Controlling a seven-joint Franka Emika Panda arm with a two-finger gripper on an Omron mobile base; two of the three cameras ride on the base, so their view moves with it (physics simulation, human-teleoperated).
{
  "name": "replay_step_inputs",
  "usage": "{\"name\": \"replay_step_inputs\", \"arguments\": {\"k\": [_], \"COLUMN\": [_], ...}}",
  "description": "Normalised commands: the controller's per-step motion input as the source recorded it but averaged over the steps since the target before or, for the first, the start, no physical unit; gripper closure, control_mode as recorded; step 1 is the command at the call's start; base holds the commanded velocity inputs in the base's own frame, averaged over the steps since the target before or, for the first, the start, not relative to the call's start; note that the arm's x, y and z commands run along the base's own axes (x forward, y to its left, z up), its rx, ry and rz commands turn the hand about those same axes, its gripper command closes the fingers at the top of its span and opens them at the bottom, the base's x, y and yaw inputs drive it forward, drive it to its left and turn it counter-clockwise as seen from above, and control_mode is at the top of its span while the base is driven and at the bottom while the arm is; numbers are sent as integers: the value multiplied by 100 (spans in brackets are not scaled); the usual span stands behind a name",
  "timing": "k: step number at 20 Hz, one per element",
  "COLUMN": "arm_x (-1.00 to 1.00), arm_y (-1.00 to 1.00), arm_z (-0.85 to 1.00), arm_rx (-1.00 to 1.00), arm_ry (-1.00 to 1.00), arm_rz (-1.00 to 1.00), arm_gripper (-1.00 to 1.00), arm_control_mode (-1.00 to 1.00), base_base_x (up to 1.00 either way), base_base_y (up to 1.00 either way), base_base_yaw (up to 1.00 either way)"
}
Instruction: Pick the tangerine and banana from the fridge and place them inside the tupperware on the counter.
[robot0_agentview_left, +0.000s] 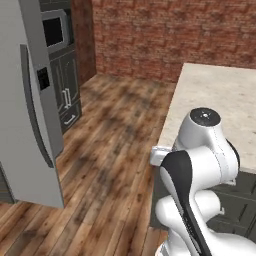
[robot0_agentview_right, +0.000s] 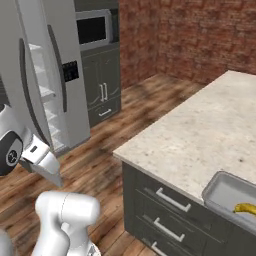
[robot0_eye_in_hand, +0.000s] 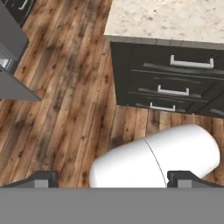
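Left to right for you: the fridge (robot0_agentview_right: 47, 85) stands with doors open, your gripper (robot0_eye_in_hand: 113, 177) hangs released and empty over the wood floor (robot0_eye_in_hand: 65, 100), well apart from the banana (robot0_agentview_right: 246, 208) lying in the tupperware (robot0_agentview_right: 220, 192) on the counter (robot0_agentview_right: 195, 140).
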Motion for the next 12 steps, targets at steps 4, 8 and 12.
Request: {"name": "replay_step_inputs", "arguments": {"k": [4,8,12], "arm_x": [0,0,0], "arm_y": [0,0,0], "arm_z": [0,0,0], "arm_rx": [0,0,0], "arm_ry": [0,0,0], "arm_rz": [0,0,0], "arm_gripper": [-100,-100,-100], "arm_control_mode": [100,100,100], "base_base_x": [46,55,59], "base_base_y": [56,60,58], "base_base_yaw": [-26,-39,-42]}}
